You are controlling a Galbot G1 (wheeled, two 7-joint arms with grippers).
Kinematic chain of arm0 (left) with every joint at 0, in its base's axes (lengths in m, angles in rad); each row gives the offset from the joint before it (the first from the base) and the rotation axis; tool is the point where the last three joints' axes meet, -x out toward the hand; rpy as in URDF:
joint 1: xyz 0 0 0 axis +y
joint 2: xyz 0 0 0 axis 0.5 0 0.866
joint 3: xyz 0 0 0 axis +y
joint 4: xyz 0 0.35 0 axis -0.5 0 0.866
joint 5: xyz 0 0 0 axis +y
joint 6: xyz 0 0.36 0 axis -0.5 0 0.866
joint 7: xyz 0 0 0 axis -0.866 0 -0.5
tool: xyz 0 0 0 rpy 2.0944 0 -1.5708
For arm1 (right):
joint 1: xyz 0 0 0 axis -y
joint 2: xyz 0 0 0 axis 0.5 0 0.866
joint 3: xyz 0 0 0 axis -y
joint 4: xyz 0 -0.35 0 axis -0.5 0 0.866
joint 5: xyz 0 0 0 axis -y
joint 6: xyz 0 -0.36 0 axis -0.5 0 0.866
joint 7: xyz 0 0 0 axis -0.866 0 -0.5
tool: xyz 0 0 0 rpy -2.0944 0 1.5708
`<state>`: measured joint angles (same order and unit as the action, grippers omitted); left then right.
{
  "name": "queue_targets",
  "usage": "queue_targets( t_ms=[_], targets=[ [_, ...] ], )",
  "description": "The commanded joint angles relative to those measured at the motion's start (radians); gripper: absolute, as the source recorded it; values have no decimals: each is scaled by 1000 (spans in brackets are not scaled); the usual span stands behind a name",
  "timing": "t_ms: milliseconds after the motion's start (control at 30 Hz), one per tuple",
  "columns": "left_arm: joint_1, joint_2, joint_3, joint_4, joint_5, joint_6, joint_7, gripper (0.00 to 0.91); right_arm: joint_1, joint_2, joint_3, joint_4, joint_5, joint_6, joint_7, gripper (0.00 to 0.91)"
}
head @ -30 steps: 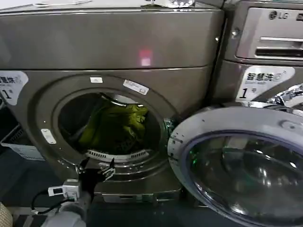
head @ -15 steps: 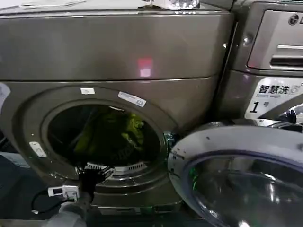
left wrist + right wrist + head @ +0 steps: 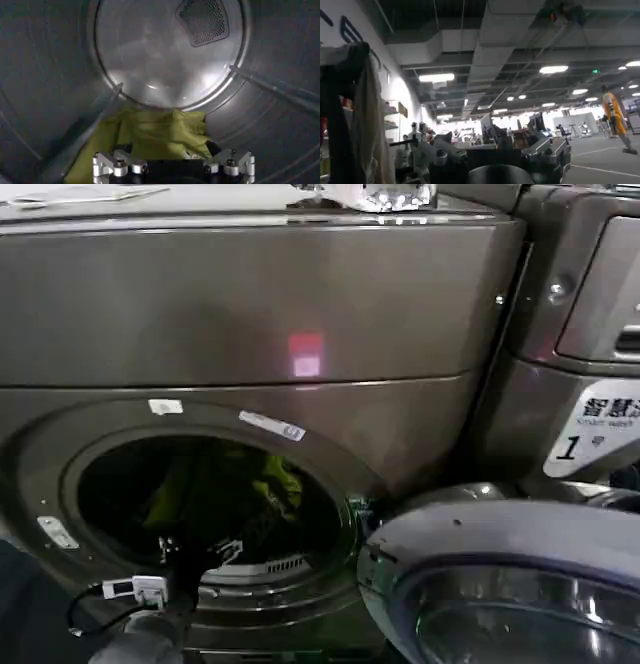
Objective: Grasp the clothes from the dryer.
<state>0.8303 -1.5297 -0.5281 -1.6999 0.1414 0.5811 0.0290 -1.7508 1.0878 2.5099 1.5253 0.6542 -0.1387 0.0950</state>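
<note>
The left gripper [image 3: 198,552], a black two-fingered pincer on a pale grey arm, was at the lower lip of the round mouth of the large grey-bronze front-loading dryer [image 3: 250,304], pointing into the drum. Straight ahead of it and slightly below, on the drum's floor against the rear wall, lay the clothes [image 3: 150,137], a soft crumpled bundle of yellow-green fabric; in the left wrist view its folds began just past the fingertips and its longer spread ran across the pincer's line of approach, trailing off to one side along a drum rib. The pincer's fingers stood wide apart and released, holding nothing, and whether their tips already brushed the cloth could not be told (the nearest fold sat very close between them). Judged from this, the coming move called for a short push forward and down so the fingers straddled a raised fold before closing. The left arm was plainly the nearer one. The right gripper [image 3: 495,162] was parked well away from the machine, facing an open hall; its fingers looked spread and carried nothing. The dryer's glass-fronted door [image 3: 510,584] hung open to the right of the working pincer.
</note>
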Motion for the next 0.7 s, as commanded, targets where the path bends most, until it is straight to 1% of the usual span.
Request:
queue_targets(
  t_ms=[33,167,233,267,333,367,400,433,467,500,533,600,633,667,700],
  targets=[
    [-200,-8,-4,336,65,-113,6,907,3,-2,-4,6,-1,0,1,907],
    [-275,-7,-2,440,123,-135,39,907,7,-6,-10,10,-3,-1,0,907],
    [-317,-5,-9,490,289,-103,135,907,8,-4,-12,11,-3,-2,-3,907],
    [-329,-2,-18,503,423,-98,282,907,8,-4,-12,10,-4,-1,-3,907],
    [-342,17,-8,519,604,-163,448,907,9,-1,-18,12,-6,0,-4,907],
    [-353,14,-12,532,738,-212,562,907,13,3,-25,18,-9,0,-4,907],
    [-364,5,-25,539,893,-254,636,907,15,9,-34,27,-10,0,-4,907],
    [-372,3,-25,539,960,-266,691,907,18,10,-38,31,-10,0,-4,907],
    [-381,2,-25,541,1082,-323,761,907,19,10,-42,35,-11,0,-4,907],
    [-383,0,-33,536,1188,-408,803,907,17,9,-43,36,-12,0,-3,907],
    [-389,1,-33,536,1252,-487,829,907,14,7,-42,35,-14,0,-4,907],
    [-400,3,-30,539,1299,-547,876,907,10,5,-40,34,-16,1,-4,907],
    [-404,1,-36,540,1342,-595,917,907,8,5,-40,36,-20,1,-4,907],
    [-406,-1,-44,543,1403,-665,936,907,9,6,-41,37,-27,1,-4,907],
    [-416,-3,-50,550,1445,-677,1025,907,7,8,-44,40,-29,1,-6,907]
  ],
)
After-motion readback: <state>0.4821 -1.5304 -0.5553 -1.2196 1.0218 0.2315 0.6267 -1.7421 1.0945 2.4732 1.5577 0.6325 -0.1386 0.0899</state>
